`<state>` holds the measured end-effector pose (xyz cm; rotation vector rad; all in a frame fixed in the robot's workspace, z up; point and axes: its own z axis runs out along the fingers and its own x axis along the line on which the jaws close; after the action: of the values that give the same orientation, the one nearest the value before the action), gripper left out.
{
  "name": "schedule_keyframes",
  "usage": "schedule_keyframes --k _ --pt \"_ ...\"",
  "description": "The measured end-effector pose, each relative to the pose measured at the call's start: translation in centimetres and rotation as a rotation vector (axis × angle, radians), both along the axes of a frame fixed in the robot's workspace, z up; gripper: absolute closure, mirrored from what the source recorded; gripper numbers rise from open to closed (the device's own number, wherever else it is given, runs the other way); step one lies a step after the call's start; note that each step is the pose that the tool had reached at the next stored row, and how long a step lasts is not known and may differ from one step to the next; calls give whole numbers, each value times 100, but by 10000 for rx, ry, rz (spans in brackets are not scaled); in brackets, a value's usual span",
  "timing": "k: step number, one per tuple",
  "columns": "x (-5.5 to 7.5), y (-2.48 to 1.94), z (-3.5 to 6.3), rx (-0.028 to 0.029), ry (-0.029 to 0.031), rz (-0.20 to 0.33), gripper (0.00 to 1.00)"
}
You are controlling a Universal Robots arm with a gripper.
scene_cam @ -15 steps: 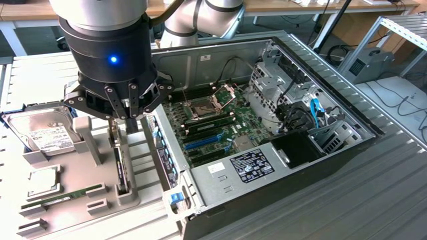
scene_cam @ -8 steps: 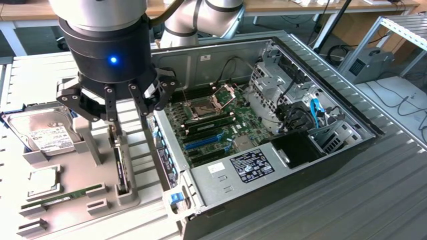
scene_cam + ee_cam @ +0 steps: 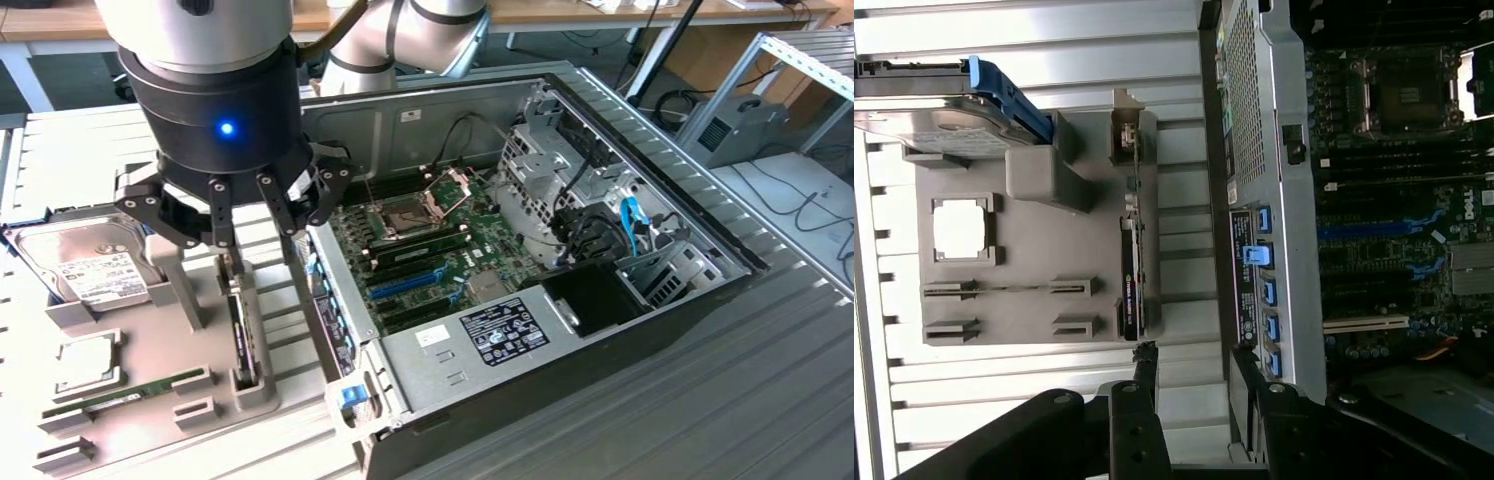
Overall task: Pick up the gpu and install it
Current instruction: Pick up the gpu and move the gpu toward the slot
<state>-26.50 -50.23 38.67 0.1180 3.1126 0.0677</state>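
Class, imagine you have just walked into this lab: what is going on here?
A robot arm's gripper hangs over a grey parts holder beside an open computer case. Its jaws are open and hold nothing. The gpu stands on edge in a slot of the holder, just below the jaws, so it is not yet picked up or installed. A hard drive and a memory stick also sit in the holder.
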Motion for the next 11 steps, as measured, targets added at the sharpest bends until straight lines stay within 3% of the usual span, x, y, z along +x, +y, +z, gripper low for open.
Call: schedule_keyframes --k 11 --pt "-2 0 -61 0 -1 0 58"
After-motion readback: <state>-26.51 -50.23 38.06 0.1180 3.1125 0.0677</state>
